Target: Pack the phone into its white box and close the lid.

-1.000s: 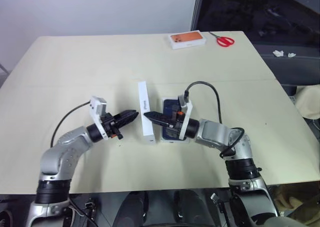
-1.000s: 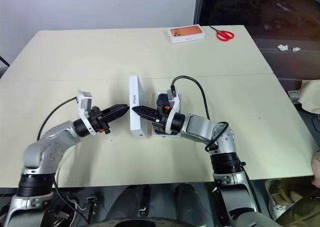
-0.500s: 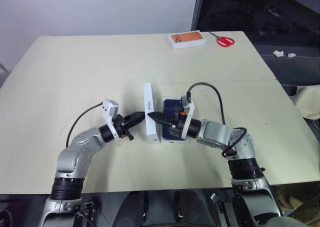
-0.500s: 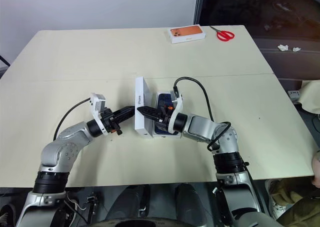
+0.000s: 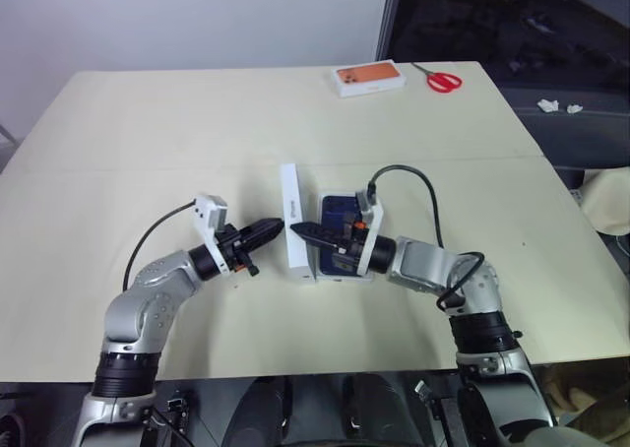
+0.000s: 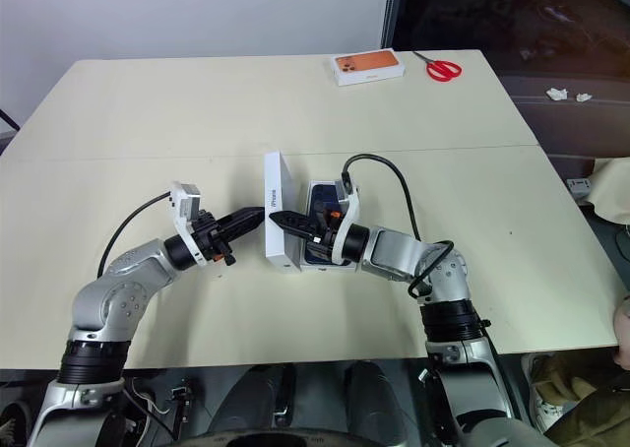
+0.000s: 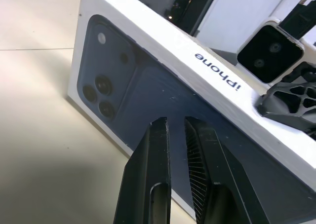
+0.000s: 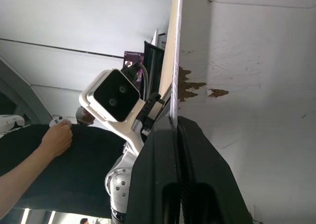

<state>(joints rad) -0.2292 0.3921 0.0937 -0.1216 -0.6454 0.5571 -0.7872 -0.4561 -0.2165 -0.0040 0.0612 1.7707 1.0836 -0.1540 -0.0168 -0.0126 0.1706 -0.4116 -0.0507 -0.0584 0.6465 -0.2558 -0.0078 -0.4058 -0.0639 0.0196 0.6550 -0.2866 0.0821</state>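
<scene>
Lid, white cardboard with a dark blue phone picture on its top face, is stood on edge beside the shallow white box, where the dark navy phone lies. One wall is pinched by the right gripper; the left gripper, fingers nearly together, is held against the printed face. The lid should be tipped over squarely onto the box, its corners aligned before being pressed down on the pale surface.

"iPhone" on the lid's white side wall (grey lettering, left wrist view)
</scene>
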